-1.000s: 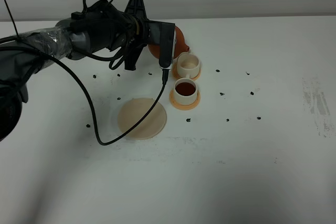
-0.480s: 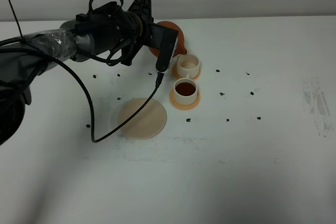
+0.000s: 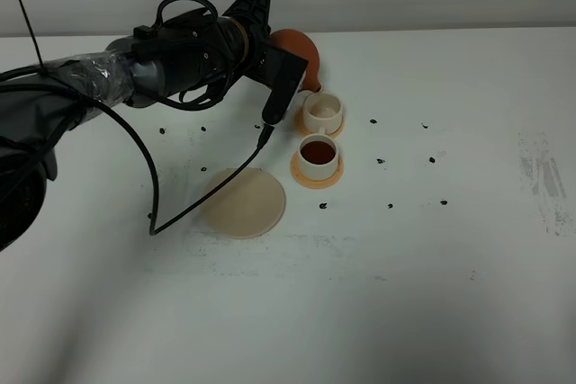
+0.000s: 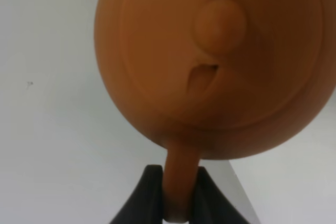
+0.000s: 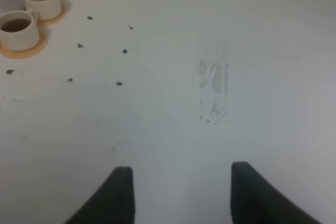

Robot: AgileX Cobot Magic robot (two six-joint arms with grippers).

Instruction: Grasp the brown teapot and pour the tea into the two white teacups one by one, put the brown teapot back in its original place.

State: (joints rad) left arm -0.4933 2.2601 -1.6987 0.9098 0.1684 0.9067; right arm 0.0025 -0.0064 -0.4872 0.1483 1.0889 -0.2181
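From high above, the left arm (image 3: pixel 171 65) reaches across the white bench (image 3: pixel 468 249) and holds the brown teapot (image 3: pixel 292 45) just behind the farther teacup (image 3: pixel 322 112), with the spout near that cup's rim. The nearer teacup (image 3: pixel 317 157) has dark tea in it. Each cup stands on an orange coaster (image 3: pixel 317 181). The beige disc (image 3: pixel 243 204) lies bare, well apart from the teapot, and a black cable (image 3: pixel 144 168) hangs over it. In the left wrist view, the left jaws are clamped on the teapot's straight handle (image 4: pixel 179 182), and the lid with its knob (image 4: pixel 220 24) faces the camera. In the right wrist view, the right jaws stand apart with nothing between them, above bare bench. Both cups show far off, the farther teacup (image 5: pixel 42 1) pale inside.
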